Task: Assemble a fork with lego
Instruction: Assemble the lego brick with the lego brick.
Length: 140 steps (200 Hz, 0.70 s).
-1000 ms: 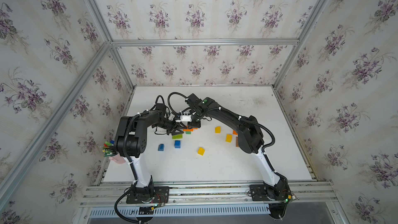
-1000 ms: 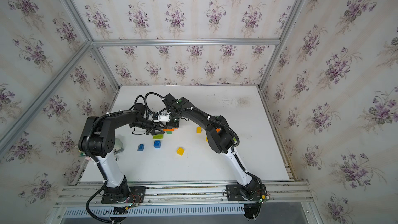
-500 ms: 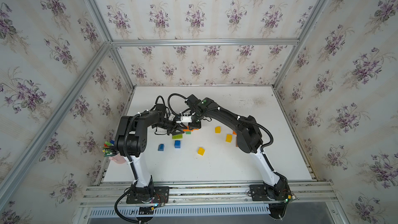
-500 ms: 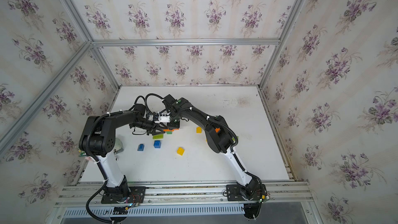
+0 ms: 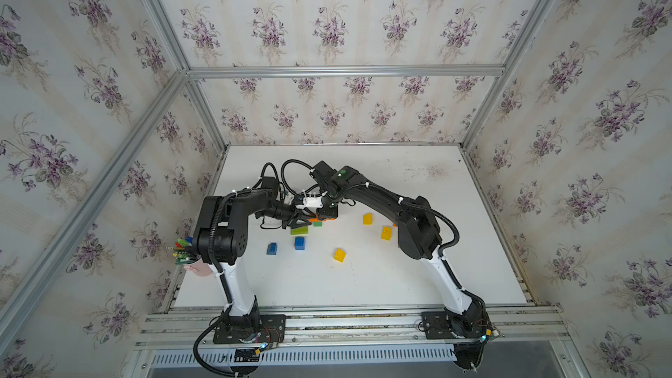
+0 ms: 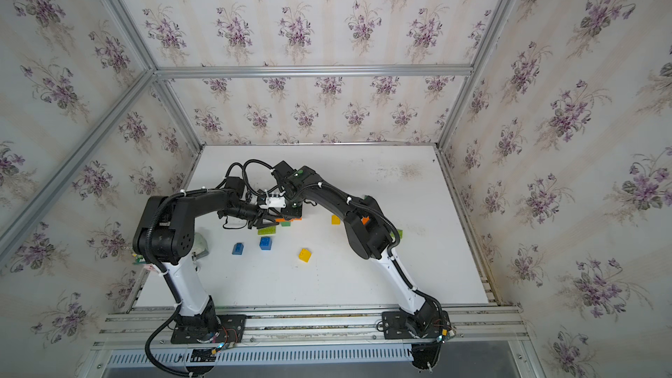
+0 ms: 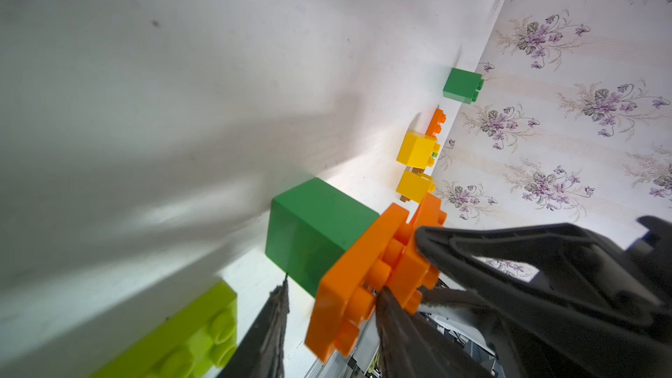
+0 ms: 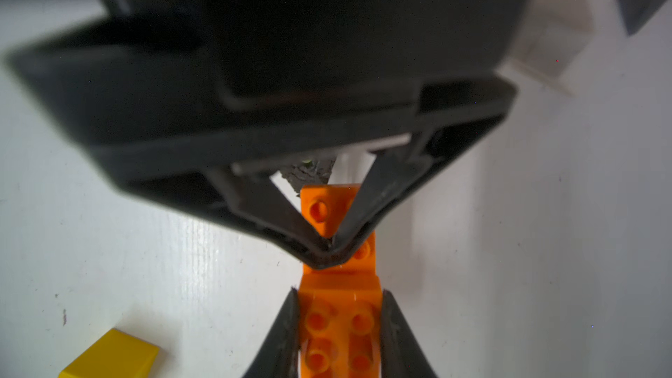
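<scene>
Both grippers meet over joined orange lego pieces left of the table's middle. My right gripper is shut on an orange studded brick, one finger on each side. My left gripper comes from the opposite side. Its fingertips pinch the flat orange plate that continues from that brick. A dark green brick sits against the plate. A lime oblong brick lies just beside my left gripper.
Loose lego lies around: two blue bricks, yellow bricks, and a green one behind the right arm. A cup of coloured pens stands at the table's left edge. Walls enclose three sides.
</scene>
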Available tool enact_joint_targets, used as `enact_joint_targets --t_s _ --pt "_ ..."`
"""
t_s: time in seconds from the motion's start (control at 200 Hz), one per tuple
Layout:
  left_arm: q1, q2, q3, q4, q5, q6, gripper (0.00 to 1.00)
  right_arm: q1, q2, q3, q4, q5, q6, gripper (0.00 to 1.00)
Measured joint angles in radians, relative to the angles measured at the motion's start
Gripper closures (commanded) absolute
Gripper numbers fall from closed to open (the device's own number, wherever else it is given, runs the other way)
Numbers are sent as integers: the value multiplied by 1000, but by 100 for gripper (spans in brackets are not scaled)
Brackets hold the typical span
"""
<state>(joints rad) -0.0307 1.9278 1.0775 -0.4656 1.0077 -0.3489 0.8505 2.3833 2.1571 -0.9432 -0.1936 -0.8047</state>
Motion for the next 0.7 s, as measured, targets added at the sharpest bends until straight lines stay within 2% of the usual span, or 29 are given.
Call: enact_joint_targets --t_s 0.295,0.699 --pt "7 16 20 -27 10 39 60 1 2 -3 5 -3 -10 74" --pt "18 35 47 -80 10 95 60 3 20 31 5 -5 -108 72"
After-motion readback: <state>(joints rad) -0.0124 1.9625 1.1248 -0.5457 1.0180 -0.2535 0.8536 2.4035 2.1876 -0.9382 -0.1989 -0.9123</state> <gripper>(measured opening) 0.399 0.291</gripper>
